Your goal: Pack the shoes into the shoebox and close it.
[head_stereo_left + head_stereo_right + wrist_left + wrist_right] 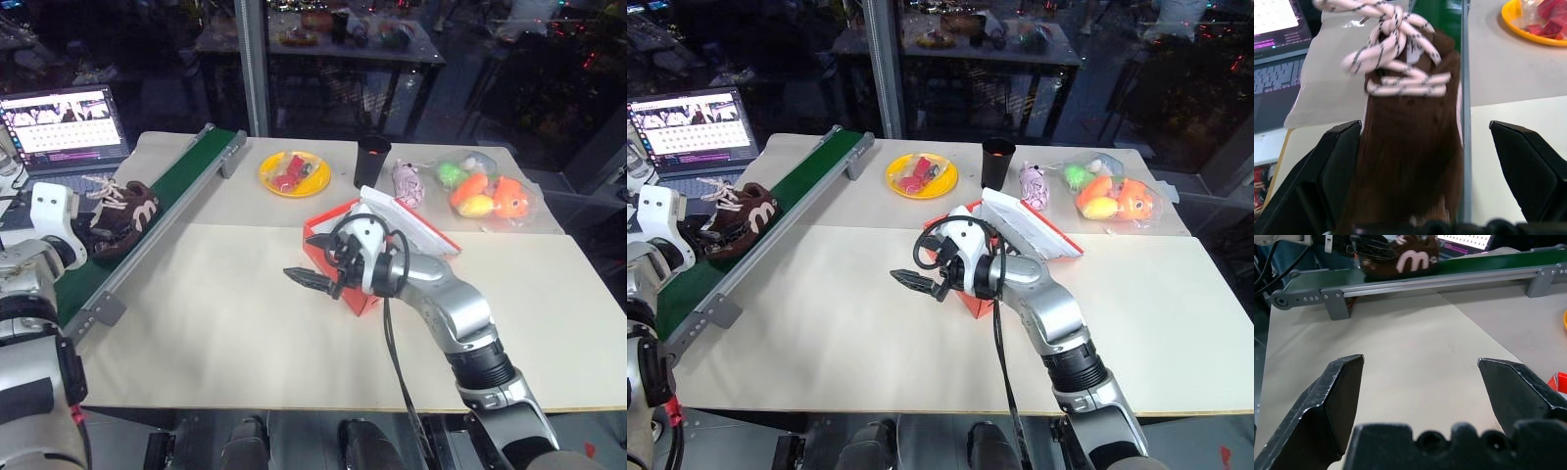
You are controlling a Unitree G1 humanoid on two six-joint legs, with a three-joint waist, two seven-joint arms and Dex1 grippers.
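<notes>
On the green conveyor belt (147, 211), at the robot's left: the shoes (122, 217), dark brown, cream-white laces, pale curved mark on the side. They lie directly ahead of the left gripper (1425, 161), between its two black fingers (1334, 171), which stand wide apart on either side of the near shoe; whether they touch it cannot be told. Nothing is clamped.

Right gripper (306, 279): fingers spread wide, empty, hovering over the bare cream table (225, 333) near its middle. It points toward the belt; the shoes lie well ahead of it, across open tabletop.

The shoebox (343, 257): red card, white inside, standing just behind the right gripper, partly hidden by that wrist. Its lid (411, 227) is up, leaning back away from the gripper.

Beyond the shoebox, farther from the right gripper:
- yellow plate (294, 174) holding red items;
- dark cup (372, 162);
- small pink toy (407, 183);
- clear bag of bright toy fruit (485, 196).

Beyond the belt, past the left gripper: an open laptop (64, 122), screen lit.
</notes>
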